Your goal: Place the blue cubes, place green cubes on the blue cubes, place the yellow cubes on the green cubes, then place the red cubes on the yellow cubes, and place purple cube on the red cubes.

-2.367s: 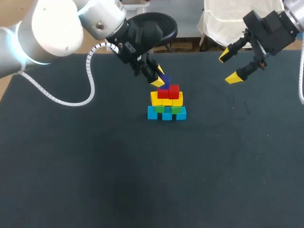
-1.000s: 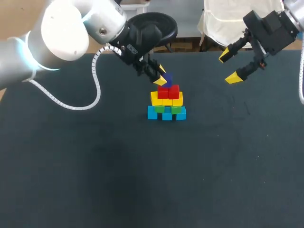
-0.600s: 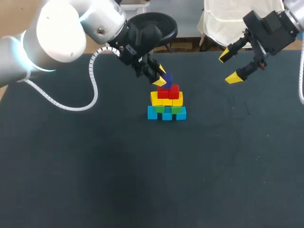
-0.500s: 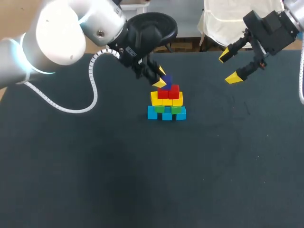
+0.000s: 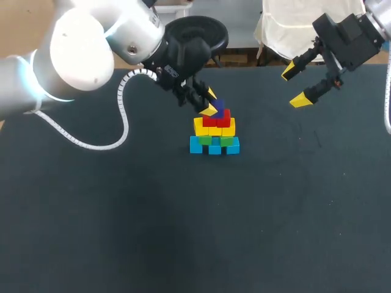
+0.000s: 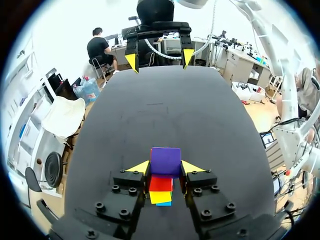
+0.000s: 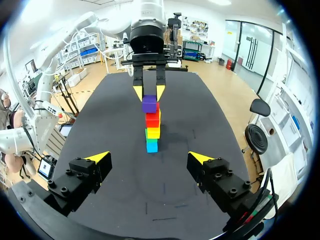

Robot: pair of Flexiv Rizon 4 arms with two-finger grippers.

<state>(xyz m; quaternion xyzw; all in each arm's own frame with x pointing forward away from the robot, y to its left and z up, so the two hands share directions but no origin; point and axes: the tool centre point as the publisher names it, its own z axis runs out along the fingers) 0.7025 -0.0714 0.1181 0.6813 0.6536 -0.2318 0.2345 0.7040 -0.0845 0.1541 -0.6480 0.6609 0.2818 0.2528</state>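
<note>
Left wrist view: my left end effector (image 6: 165,168) is closed on the purple cube (image 6: 165,159), with one yellow tip pressed against each side of it. The cube sits square between the fingers, directly over the stack. Beneath it I see part of the red cubes (image 6: 161,183), a strip of the yellow cubes (image 6: 160,197) and a sliver of the blue cubes (image 6: 164,203). The upper layers mostly hide the green cubes from this angle.

In the head view the stack stands toward the far edge of the counter (image 5: 183,232), about midway between its left and right edges. The green cubes (image 5: 227,140) show there between the blue and yellow layers. My left fingers cover only part of the purple cube, so most of it shows above the red.

From the right wrist view the purple cube appears to sit against the top of the red cubes, but I cannot tell whether a gap remains.

My right end effector (image 5: 294,85) is spread wide and holds nothing. It hangs over the counter's far right part, well apart from the stack, which lies ahead of it.
</note>
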